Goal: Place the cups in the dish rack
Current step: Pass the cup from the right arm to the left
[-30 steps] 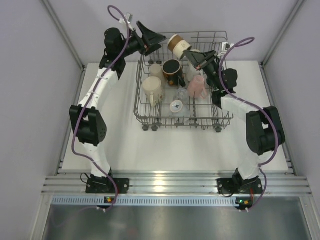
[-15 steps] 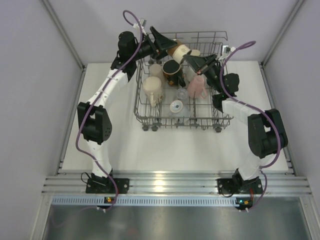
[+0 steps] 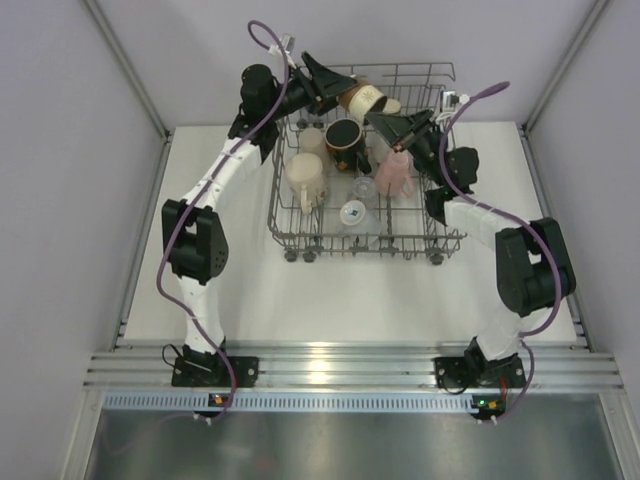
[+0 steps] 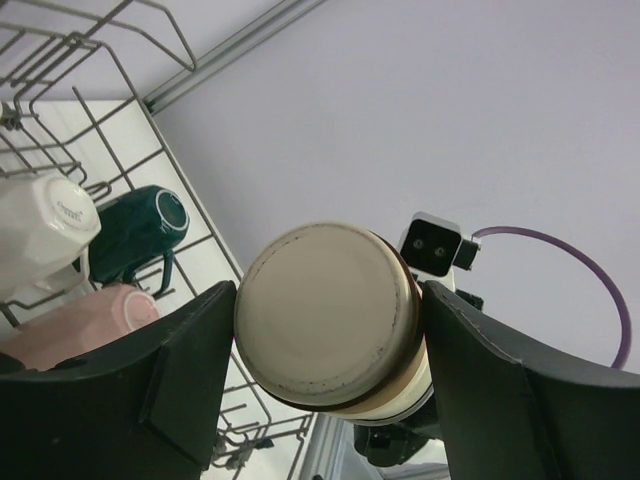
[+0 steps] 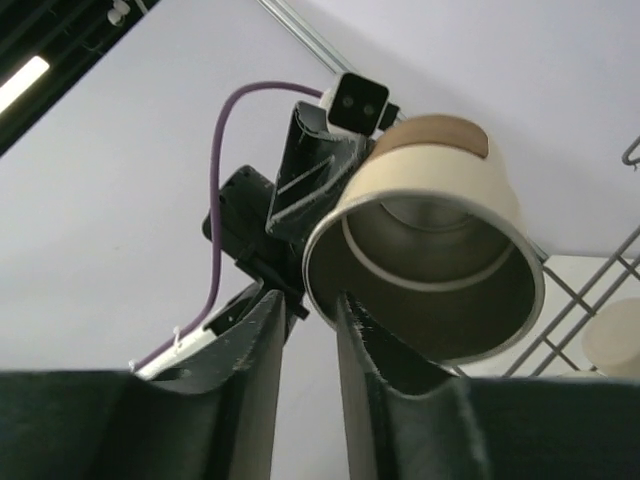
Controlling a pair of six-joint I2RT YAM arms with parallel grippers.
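The cream ceramic cup with a brown band [image 3: 362, 98] is hanging in the air over the far end of the grey wire dish rack [image 3: 272, 215], tipped on its side between the 2 arms. The left hand [image 4: 328, 298] is pressing its 2 fingers against opposite sides of the cup's base. The right hand [image 5: 308, 300] is straddling the rim, 1 finger inside and 1 outside, with a sliver of gap showing; I cannot tell whether it is gripping. A pink cup [image 3: 398, 172] and a cream mug [image 3: 305, 175] are sitting in the rack on the white table [image 3: 250, 290].
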